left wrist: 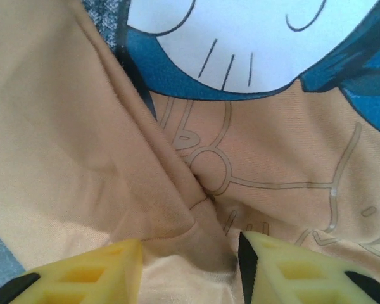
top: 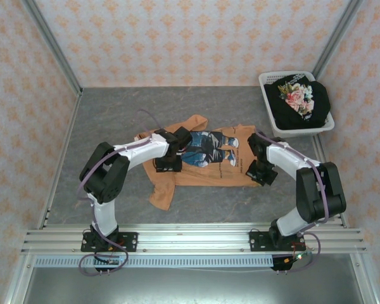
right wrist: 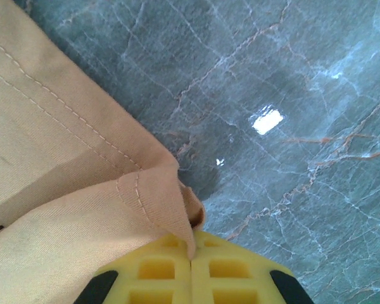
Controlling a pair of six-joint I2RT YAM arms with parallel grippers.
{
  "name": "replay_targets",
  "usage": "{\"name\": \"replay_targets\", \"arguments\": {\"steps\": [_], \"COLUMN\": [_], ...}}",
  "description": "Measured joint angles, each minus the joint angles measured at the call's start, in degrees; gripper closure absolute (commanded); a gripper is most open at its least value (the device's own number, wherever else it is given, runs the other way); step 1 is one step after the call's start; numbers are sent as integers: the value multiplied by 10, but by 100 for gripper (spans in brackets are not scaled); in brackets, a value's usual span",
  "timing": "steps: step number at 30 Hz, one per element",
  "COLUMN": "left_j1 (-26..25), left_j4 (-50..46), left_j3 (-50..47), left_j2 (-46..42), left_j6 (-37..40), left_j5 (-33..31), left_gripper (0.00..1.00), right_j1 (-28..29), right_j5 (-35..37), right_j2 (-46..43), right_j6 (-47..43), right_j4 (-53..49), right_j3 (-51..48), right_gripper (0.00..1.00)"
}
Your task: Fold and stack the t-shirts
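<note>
The left tool [top: 167,163] rests on the left part of the orange t-shirt [top: 202,176]. Its fingers [left wrist: 107,272] stand apart, straddling a raised fold of cloth and closing on it. The right tool [top: 261,172] is at the shirt's right edge, with its fingers pressed together on a stitched hem corner [right wrist: 155,202].

The orange t-shirt lies print-up at the centre of the tabletop [top: 114,114]. One sleeve [top: 161,196] trails toward the near edge and the other points toward the far edge. The cloth is creased around the left tool.

At the far right corner stands a white laundry basket [top: 266,83]. It holds the black t-shirt [top: 318,104], bunched with its pink flower print facing up, well apart from both tools.
</note>
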Motion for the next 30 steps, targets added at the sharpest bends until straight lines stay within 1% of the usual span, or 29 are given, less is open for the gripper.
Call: {"name": "replay_targets", "arguments": {"steps": [1,4,8,10,15,18,20,23,25,28,30], "left_j1": [0,0,0,0,1,8,22,62,99,151,176], "left_j4": [0,0,-1,-3,-12,-16,-19,-23,-24,-27,-28], "left_j3": [0,0,0,0,-15,-33,-54,-94,-129,-178,-205], "left_j2": [0,0,0,-3,-39,-80,-115,-169,-205,-246,-264], "left_j6": [-1,0,1,0,1,1,1,0,-1,-2,-3], "left_j5": [-1,-6,-18,-25,-45,-54,-58,-61,-61,-60,-58], "left_gripper": [74,86,97,100,100,100,100,100,100,100,100], "right_j1": [0,0,0,0,0,0,0,0,-1,-8,-15], "right_j5": [0,0,0,0,0,4,6,14,18,21,24], "right_j2": [0,0,0,0,0,0,0,0,0,3,7], "right_j6": [0,0,0,0,-1,-4,-5,-9,-10,-13,-14], "right_j4": [0,0,0,0,0,0,0,0,0,0,0], "right_j3": [0,0,-1,-1,-1,-1,-1,0,1,6,10], "right_gripper": [100,100,100,100,100,100,100,100,100,100,100]}}
